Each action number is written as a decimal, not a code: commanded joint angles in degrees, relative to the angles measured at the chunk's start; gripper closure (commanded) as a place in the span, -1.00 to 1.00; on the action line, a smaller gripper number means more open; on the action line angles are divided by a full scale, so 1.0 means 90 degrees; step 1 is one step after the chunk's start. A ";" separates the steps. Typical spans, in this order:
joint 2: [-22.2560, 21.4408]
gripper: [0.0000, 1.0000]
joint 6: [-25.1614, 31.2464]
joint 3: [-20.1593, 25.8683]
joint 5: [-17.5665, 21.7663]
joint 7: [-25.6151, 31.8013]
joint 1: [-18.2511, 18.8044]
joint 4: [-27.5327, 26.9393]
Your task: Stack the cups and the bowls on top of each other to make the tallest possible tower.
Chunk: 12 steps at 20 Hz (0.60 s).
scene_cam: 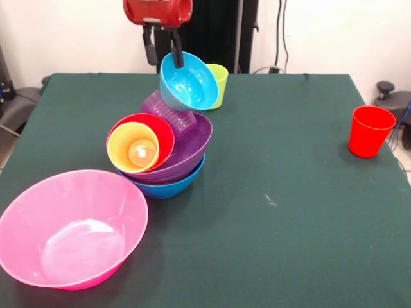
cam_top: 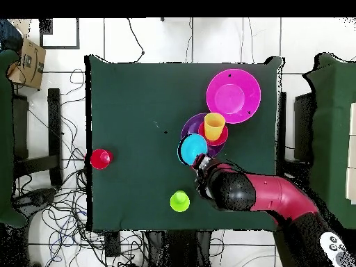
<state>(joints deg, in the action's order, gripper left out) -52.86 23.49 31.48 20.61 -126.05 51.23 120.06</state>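
My jaws wide open at the tilted light blue bowl's rim, above the bowl pile on the desk.

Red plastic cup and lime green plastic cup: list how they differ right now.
The red plastic cup stands alone near one table edge, with nothing close by; the lime green plastic cup stands behind the pile of bowls, partly hidden in the front view by the tilted light blue bowl. The red one is opaque and deep-coloured; the green one is paler. Both are upright, open end up, tapered and look about the same size.
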 commanded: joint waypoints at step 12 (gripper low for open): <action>0.0602 -1.00 -0.0001 -0.0665 0.0869 0.0054 -0.0455 -0.0271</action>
<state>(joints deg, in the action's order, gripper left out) -50.28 23.49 28.39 23.90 -126.05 49.47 119.77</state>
